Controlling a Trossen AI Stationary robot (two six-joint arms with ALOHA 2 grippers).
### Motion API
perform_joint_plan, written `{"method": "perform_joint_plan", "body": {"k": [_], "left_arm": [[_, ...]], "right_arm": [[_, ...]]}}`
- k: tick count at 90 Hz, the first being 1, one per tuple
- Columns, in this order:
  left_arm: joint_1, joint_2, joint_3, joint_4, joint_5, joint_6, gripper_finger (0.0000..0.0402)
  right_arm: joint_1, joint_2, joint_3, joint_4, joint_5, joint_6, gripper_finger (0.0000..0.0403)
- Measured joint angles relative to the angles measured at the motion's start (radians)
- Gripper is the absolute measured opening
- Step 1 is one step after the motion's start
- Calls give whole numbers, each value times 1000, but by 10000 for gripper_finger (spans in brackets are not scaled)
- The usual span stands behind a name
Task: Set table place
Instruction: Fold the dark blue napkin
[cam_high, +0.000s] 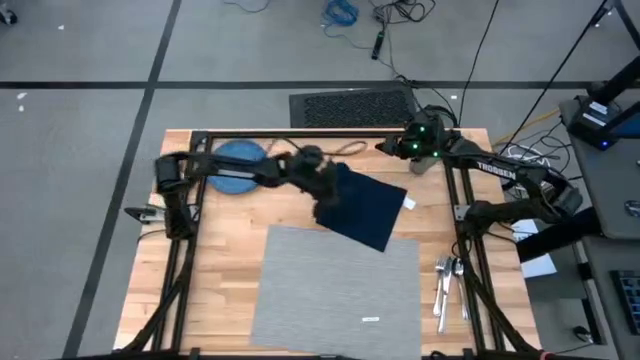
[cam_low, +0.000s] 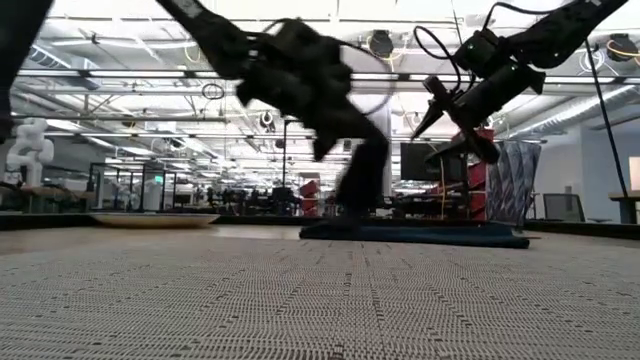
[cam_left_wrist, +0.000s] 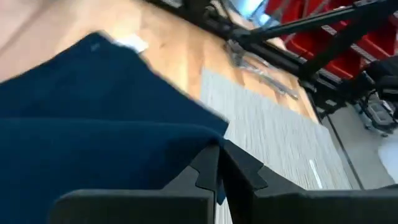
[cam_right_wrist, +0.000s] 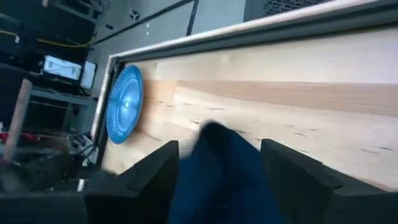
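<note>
— Where's the left gripper (cam_high: 322, 205) from where you stand?

— Over the middle of the table (cam_high: 225, 250), fingers (cam_left_wrist: 208, 171) pinched together on the edge of the dark navy napkin (cam_high: 365, 210), lifting that side while the rest lies on the wood.

— And the placemat (cam_high: 335, 290)?

— Flat at the near side of the table, grey, with the napkin's corner overlapping its far edge. The small white tag (cam_high: 371, 319) shows near its front.

— The right gripper (cam_low: 440, 125)?

— Raised at the far right corner, fingers (cam_right_wrist: 295, 171) spread wide, holding nothing.

— Anything else out?

— A blue plate (cam_high: 237, 165) at the far left, cutlery (cam_high: 446, 282) on the right beside the mat.
</note>
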Motion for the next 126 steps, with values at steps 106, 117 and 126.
{"method": "perform_joint_plan", "body": {"k": [106,117,126], "left_arm": [[-164,246,135,255,-163,-210,97],[-164,247,135,248,-164,-209,135],[-164,247,135,255,-164,-205,152]], "right_arm": [[63,-32,0,11,-40,-17,215],[63,-32,0,11,-40,-17,215],[63,-32,0,11,-40,-21,215]]}}
